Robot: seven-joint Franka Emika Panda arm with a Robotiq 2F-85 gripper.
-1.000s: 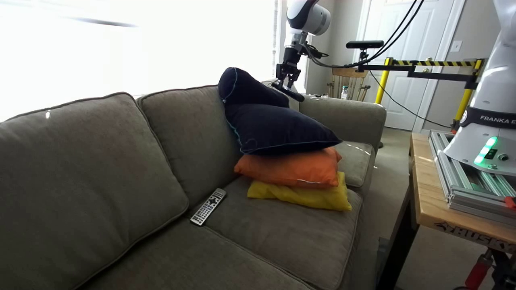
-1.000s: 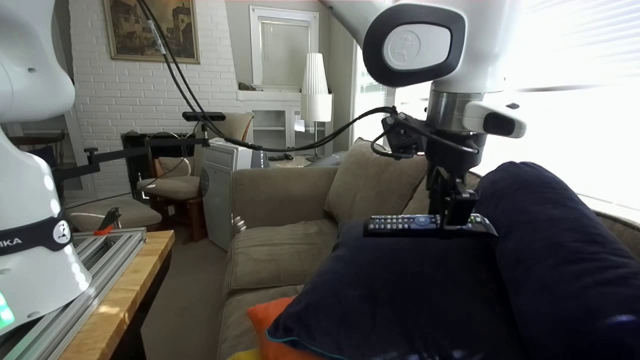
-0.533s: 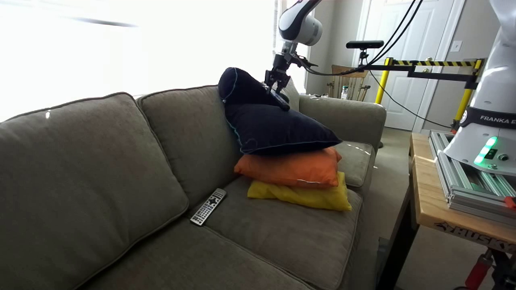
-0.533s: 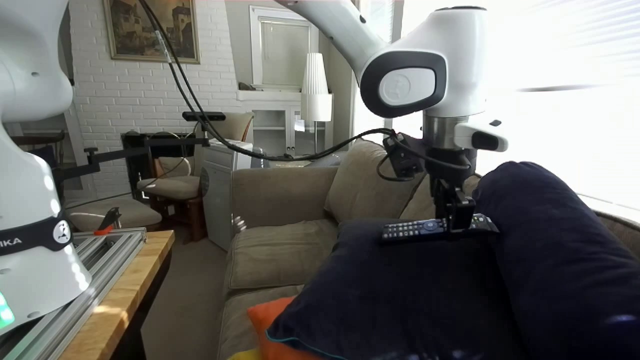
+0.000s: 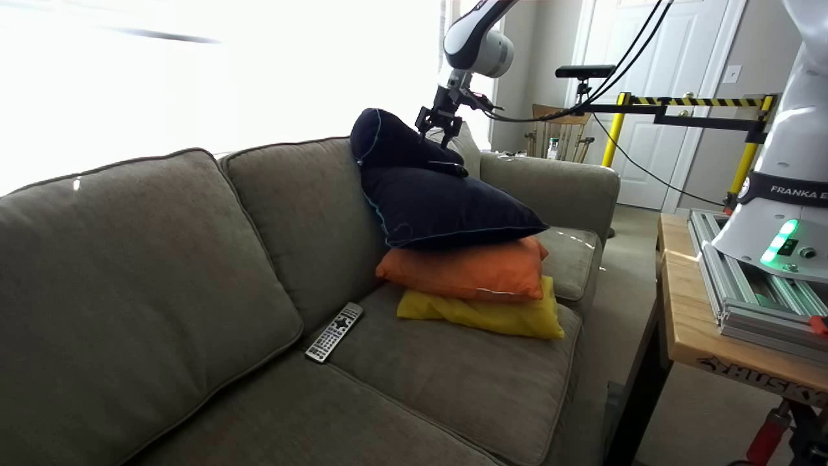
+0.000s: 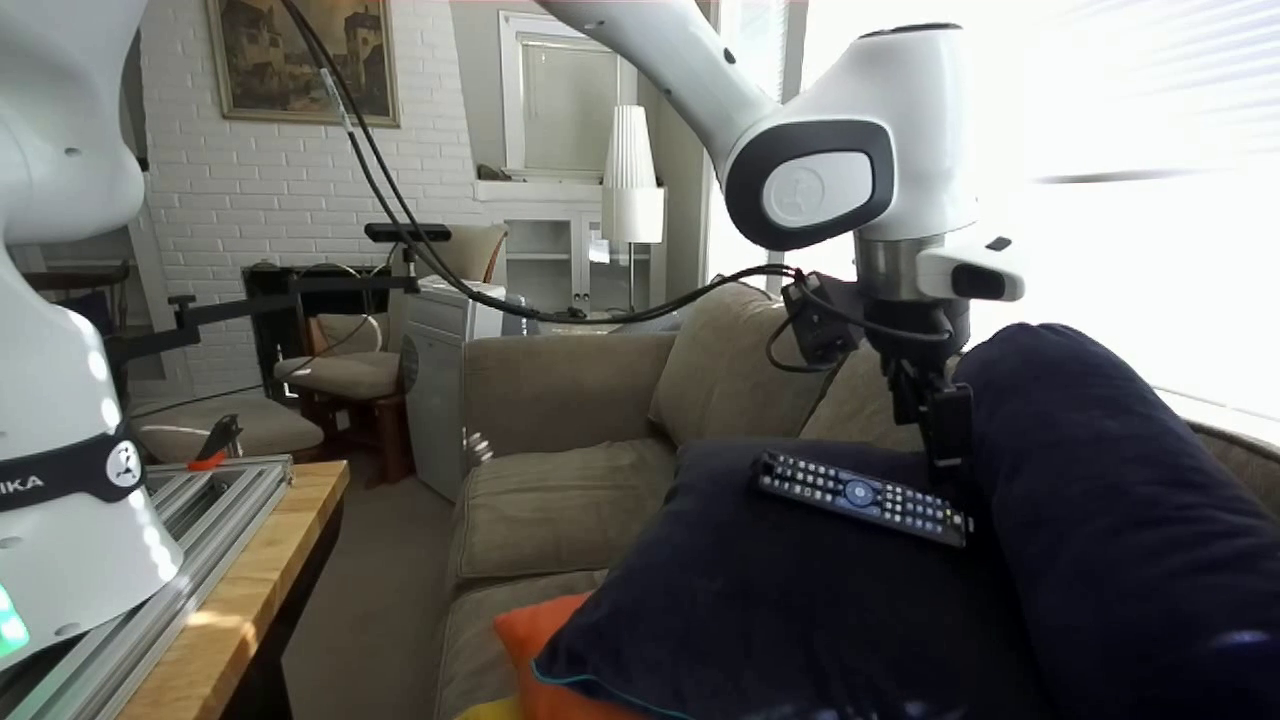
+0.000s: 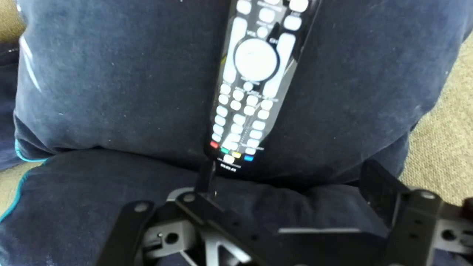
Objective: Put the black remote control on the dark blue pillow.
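The black remote control [image 7: 255,59], with its pale buttons facing up, lies on the flat dark blue pillow [image 6: 800,600] at the top of a pillow pile. In both exterior views the remote [image 6: 860,495] [image 5: 449,168] rests near the fold at the pillow's back. My gripper [image 7: 289,166] stands open just above, its jaws wide apart with the remote's lower end seen between them. In the wrist view the left fingertip [image 7: 207,173] is beside the remote's lower end; whether they touch I cannot tell. The remote's upper end runs out of the wrist view.
Another dark blue pillow [image 6: 1110,500] leans against the sofa back, close behind the gripper. Under the flat one lie an orange pillow [image 5: 459,268] and a yellow pillow [image 5: 482,310]. A silver-grey remote [image 5: 334,332] lies on the sofa seat. The wooden table [image 5: 686,278] carries the robot's base.
The gripper moved toward the sofa back with the remote, then opened. The remote dropped out of the jaws, tipped down and now lies on the pillow. The gripper is at about the same height as half a second ago.
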